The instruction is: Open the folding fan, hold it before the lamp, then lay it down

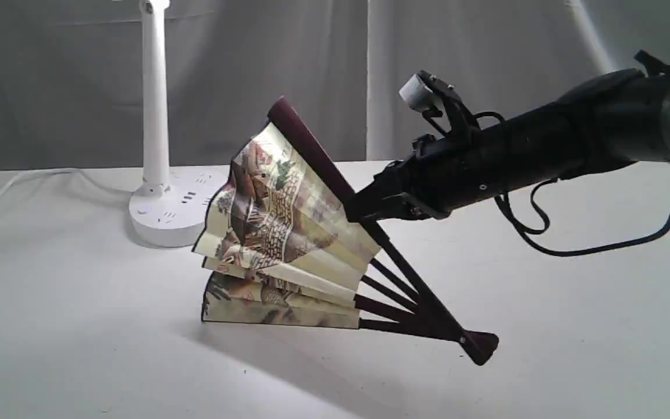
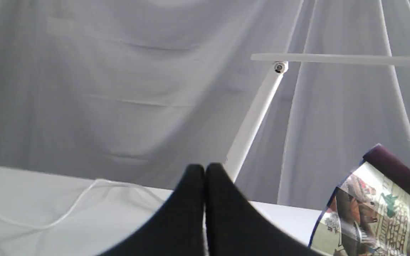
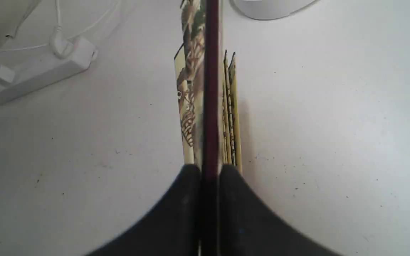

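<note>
Left claw point(image 2: 205, 169): pinched fully shut, nothing between the tips, off to one side with only an edge of the folding fan point(image 2: 376, 209) in sight. Farther along, white cord point(image 1: 15, 180) trailing across the bench point(image 1: 50, 326), then the desk lamp point(image 1: 155, 116) upright on its round socket base. Just right of that base and before it, the folding fan: about half spread, lower guard flat on the bench, pivot low at the right, upper guard slanting up and leftward toward the lamp pole. Touching the base or not: cannot tell. Right claw point(image 1: 358, 212) clamped tight on that upper guard near mid-length, so clearly the nearer arm. Probably more spreading needed first, then a lift toward the lamp. Bench pale, matte, lightly speckled. Grey curtain point(image 1: 253, 70) behind. White power strip point(image 3: 37, 71) lying aside.
</note>
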`<action>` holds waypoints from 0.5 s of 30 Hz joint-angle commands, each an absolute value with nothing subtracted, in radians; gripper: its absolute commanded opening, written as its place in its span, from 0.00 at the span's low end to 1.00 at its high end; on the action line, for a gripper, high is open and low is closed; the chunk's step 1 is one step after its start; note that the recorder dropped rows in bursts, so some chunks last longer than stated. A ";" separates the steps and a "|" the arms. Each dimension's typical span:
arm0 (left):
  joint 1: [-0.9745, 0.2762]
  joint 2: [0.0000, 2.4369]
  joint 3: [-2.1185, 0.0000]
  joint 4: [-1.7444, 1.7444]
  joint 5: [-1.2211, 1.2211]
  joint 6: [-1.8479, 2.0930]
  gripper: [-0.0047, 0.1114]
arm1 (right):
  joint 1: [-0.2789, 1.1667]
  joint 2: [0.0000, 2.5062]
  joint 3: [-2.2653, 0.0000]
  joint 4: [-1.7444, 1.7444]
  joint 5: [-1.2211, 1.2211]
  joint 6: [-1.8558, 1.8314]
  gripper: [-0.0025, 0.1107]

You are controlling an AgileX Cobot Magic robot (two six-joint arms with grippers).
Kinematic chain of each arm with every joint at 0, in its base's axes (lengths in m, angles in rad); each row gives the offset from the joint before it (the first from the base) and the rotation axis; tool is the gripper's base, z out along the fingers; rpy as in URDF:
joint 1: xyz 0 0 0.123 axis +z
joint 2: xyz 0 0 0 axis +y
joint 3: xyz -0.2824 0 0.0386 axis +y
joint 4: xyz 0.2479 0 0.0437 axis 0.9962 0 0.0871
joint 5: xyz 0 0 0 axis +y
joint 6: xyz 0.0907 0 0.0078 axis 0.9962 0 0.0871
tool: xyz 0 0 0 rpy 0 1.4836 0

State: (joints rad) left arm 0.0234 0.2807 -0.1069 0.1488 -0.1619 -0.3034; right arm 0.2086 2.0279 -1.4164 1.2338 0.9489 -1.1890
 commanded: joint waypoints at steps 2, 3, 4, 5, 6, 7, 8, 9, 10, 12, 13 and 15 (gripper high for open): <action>0.018 0.478 -0.159 0.190 -0.299 -0.283 0.04 | 0.206 2.015 -1.415 1.228 0.957 -1.195 0.02; 0.018 0.523 -0.177 0.195 -0.274 -0.283 0.04 | 0.206 2.015 -1.415 1.219 0.957 -1.195 0.02; 0.018 0.564 -0.198 0.199 -0.251 -0.283 0.04 | 0.206 2.015 -1.415 1.214 0.957 -1.197 0.02; 0.018 0.602 -0.214 0.201 -0.239 -0.283 0.04 | 0.206 2.015 -1.415 1.211 0.957 -1.200 0.02; 0.018 0.637 -0.225 0.201 -0.232 -0.283 0.04 | 0.206 2.015 -1.415 1.209 0.957 -1.205 0.02; 0.018 0.664 -0.234 0.201 -0.232 -0.289 0.04 | 0.206 2.015 -1.415 1.209 0.957 -1.216 0.02; 0.018 0.695 -0.238 0.201 -0.230 -0.310 0.04 | 0.206 2.015 -1.415 1.209 0.957 -1.223 0.02; 0.018 0.719 -0.238 0.201 -0.228 -0.352 0.04 | 0.206 2.015 -1.415 1.212 0.957 -1.228 0.02; 0.018 0.750 -0.238 0.201 -0.226 -0.403 0.04 | 0.206 2.015 -1.415 1.212 0.957 -1.228 0.02; 0.018 0.821 -0.238 0.201 -0.207 -0.493 0.04 | 0.206 2.015 -1.415 1.213 0.957 -1.228 0.02; 0.018 0.858 -0.238 0.205 -0.204 -0.507 0.04 | 0.206 2.015 -1.415 1.216 0.957 -1.228 0.02; 0.018 0.925 -0.238 0.244 -0.217 -0.508 0.04 | 0.206 2.013 -1.415 1.224 0.962 -1.229 0.02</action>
